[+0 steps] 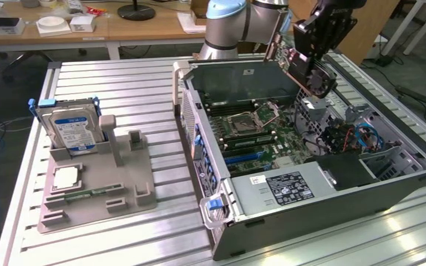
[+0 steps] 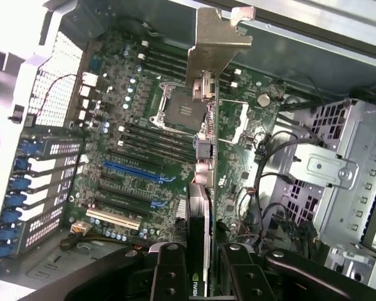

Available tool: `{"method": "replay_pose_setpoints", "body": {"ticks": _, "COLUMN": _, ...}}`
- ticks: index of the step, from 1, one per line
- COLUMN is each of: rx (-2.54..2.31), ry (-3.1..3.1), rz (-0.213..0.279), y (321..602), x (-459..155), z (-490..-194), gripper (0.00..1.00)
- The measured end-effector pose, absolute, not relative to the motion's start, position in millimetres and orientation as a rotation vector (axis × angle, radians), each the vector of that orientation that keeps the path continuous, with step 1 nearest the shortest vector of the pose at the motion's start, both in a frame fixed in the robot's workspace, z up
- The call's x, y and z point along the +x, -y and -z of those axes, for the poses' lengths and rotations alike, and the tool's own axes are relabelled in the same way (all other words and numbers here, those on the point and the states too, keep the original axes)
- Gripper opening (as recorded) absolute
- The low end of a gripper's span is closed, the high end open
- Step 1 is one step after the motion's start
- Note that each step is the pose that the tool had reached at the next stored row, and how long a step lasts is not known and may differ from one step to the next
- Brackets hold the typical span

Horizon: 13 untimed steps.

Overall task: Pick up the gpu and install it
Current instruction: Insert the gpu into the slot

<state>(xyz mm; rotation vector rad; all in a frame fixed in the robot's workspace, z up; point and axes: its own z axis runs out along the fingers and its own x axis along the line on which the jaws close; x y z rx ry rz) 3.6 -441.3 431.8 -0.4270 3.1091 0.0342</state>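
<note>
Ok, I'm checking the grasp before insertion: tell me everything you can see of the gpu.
The gpu is a thin dark card with a round fan and a pale metal bracket at its far end. The gripper clamps it, tilted, above the open case, over the motherboard, not yet seated.

My fingers (image 2: 169, 269): black. Gpu (image 1: 310, 69): dark card, green circuit board, pale silver bracket (image 2: 217, 44). Motherboard (image 2: 138, 144): green, with blue slots and black ones. Case (image 1: 331, 221): dark grey, blue latches. Cables (image 1: 361, 136): mostly black, some red and blue. Hard drive (image 1: 69, 127): silver, blue-and-white label. Holder (image 1: 117, 188): plain grey. Desk (image 1: 124, 77): silvery, ribbed in long stripes.
</note>
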Motion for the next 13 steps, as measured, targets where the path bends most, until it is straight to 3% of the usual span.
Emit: {"method": "replay_pose_setpoints", "body": {"ticks": 13, "rx": -0.773, "ry": -3.044, "rz": -0.035, "y": 441.3, "x": 3.6, "z": -431.8, "gripper": 0.26}}
